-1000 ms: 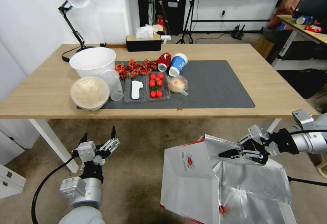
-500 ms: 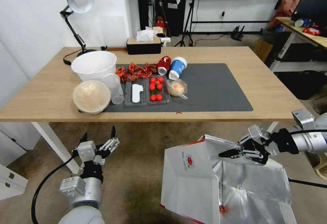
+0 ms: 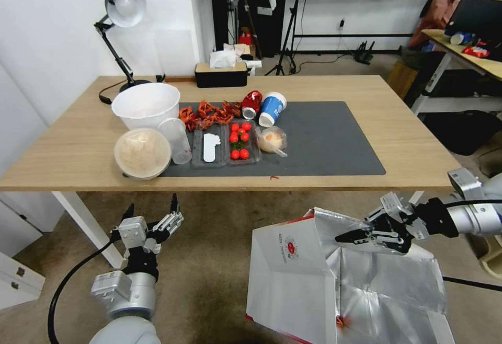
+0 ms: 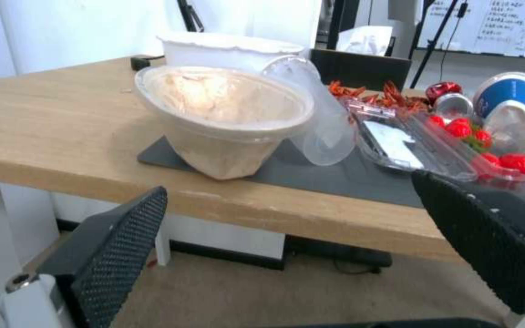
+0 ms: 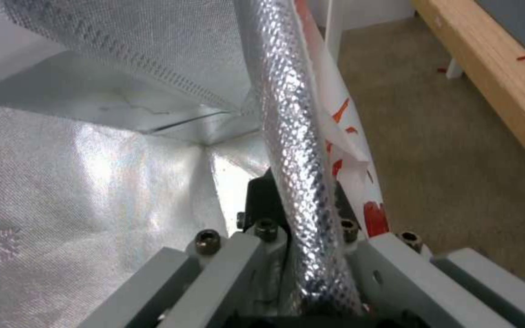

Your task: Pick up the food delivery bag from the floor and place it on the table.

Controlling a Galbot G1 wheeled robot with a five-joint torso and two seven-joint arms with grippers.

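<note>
1. Our right arm reaches in from the right, level and low before the table [image 3: 418, 145]. The right gripper [image 3: 349, 238] is clamped on the top rim of the bag [image 3: 293, 276].
2. In the right wrist view, the pinched rim is a rolled fold of quilted silver foil running between the closed fingers [image 5: 262, 214], with white outer skin and red marks beside it.
3. Our left arm stands below the table's front edge, wrist about level. The left gripper [image 3: 151, 212] has its jaws spread wide and holds nothing; the pads [image 4: 123, 246] are black with a fine mesh texture.
4. The bag is boxy and open-topped, with a white front, a small round red logo, red edge trim and a crinkled foil lining. It is in front of the table over the floor [image 3: 209, 260]; we cannot tell whether its base still touches.
5. The floor is mottled brown, like carpet.
6. The tabletop is light wood on white legs, bearing a flat dark grey mat [image 3: 329, 140].
</note>
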